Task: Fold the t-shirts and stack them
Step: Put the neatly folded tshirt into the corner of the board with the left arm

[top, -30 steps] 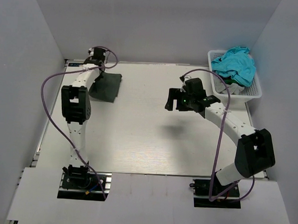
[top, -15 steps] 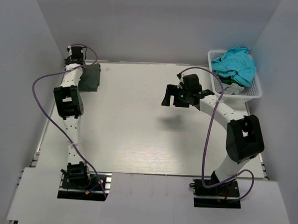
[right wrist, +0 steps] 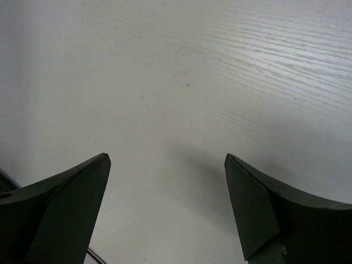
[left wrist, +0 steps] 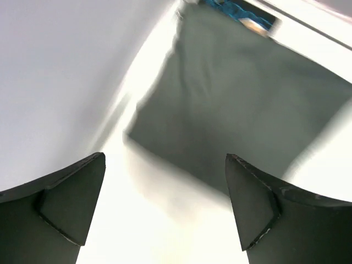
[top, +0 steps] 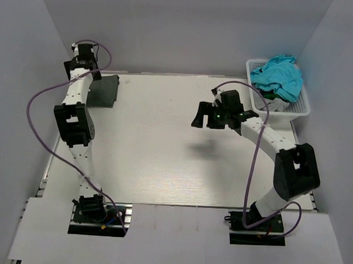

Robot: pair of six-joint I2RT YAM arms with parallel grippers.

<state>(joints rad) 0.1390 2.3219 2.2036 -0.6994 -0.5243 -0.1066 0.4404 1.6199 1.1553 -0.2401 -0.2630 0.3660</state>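
Hovering left gripper [left wrist: 165,159]: spread wide, empty, beside charcoal t-shirt [left wrist: 236,104] at 10 o'clock
Right gripper [right wrist: 168,158]: spread wide, empty

A: Free room?
B: Table [top: 163,161] open across middle and near edge.
A: Obstacles?
B: Dark t-shirt [top: 105,91] flat in far-left corner, near left wall [top: 26,71]. Basket [top: 301,110] far right, turquoise t-shirt [top: 280,75] heaped above rim. Right tool [top: 203,117] hangs over centre-right.

The left arm [top: 76,100] hides the left edge of the dark shirt [top: 106,91], and the turquoise shirt [top: 278,75] covers most else in the basket [top: 301,105].
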